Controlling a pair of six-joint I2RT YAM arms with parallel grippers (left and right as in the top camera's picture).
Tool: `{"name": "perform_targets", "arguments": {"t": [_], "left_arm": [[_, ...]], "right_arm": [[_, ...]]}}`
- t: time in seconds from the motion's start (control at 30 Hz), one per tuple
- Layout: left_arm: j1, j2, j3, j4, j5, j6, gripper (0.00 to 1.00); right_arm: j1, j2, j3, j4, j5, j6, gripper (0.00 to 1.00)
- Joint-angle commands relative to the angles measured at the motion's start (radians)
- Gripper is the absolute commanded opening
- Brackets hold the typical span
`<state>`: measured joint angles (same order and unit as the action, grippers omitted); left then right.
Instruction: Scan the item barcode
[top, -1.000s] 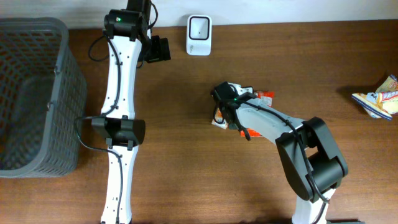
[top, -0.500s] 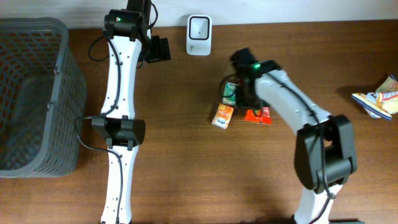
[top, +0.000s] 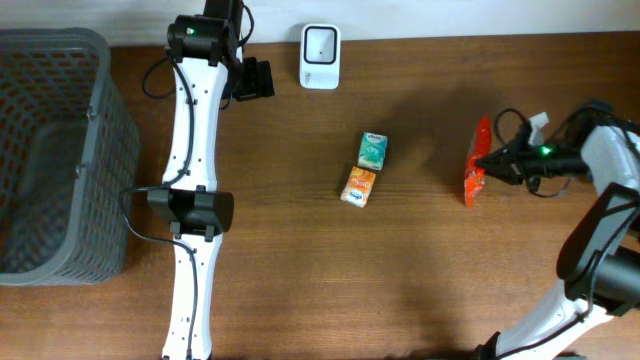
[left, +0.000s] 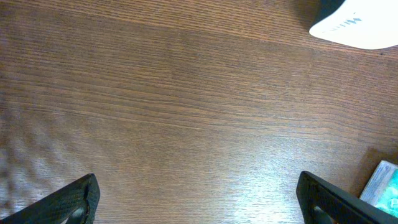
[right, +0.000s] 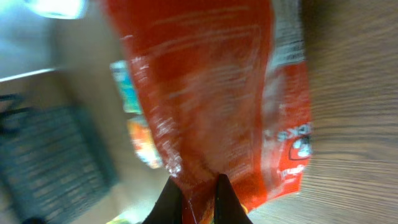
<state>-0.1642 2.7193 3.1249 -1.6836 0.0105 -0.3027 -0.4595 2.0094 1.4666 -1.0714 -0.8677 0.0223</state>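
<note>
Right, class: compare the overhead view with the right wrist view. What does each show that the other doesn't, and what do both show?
Only overhead: the left arm and the right arm in part, and where everything sits on the table.
Only right wrist: the print on the red packet, and the fingertips pinching its edge.
Both: the red packet in the right hand, the green packet, the orange packet, and the grey basket, blurred in the wrist view.

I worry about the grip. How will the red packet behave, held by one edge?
Probably floppy: the red packet shows creases and is held only by a thin pinch in the right gripper. Likely light, as that small pinch carries it. Its glossy film may slip.
</note>
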Motion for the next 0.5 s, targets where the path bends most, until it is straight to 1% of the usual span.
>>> {"name": "perform_targets", "arguments": {"t": [0.0,0.07,0.2,0.33,0.37,0.4,0.43,0.47], "left_arm": [[-0.003,-0.003,0.004,-0.001,-0.007,0.005,0.99],[-0.003,-0.003,0.004,-0.001,-0.007,0.005,0.99],[-0.003,-0.003,0.004,-0.001,-0.007,0.005,0.99],[-0.003,-0.003,0.004,-0.001,-0.007,0.005,0.99],[-0.003,-0.003,0.004,-0.001,-0.007,0.005,0.99],[-0.003,-0.003,0.004,-0.001,-0.007,0.005,0.99],[-0.003,-0.003,0.004,-0.001,-0.007,0.005,0.99],[-0.003,-0.003,0.004,-0.001,-0.007,0.005,0.99]], "right_arm": [[0.005,-0.004,-0.01,-0.035,-0.374,-0.097,0.04],[0.04,-0.004,-0.01,-0.037,-0.455,-0.097,0.04],[0.089,0.013,-0.013,0.012,-0.469,-0.096,0.04],[0.106,0.077,-0.118,0.047,-0.472,-0.096,0.04],[0.105,0.081,-0.157,0.087,-0.436,-0.093,0.04],[0.098,0.081,-0.179,0.112,-0.355,-0.093,0.05],[0.088,0.081,-0.18,0.114,-0.216,-0.063,0.09],[0.076,0.079,-0.176,0.117,-0.054,0.02,0.1]]}}
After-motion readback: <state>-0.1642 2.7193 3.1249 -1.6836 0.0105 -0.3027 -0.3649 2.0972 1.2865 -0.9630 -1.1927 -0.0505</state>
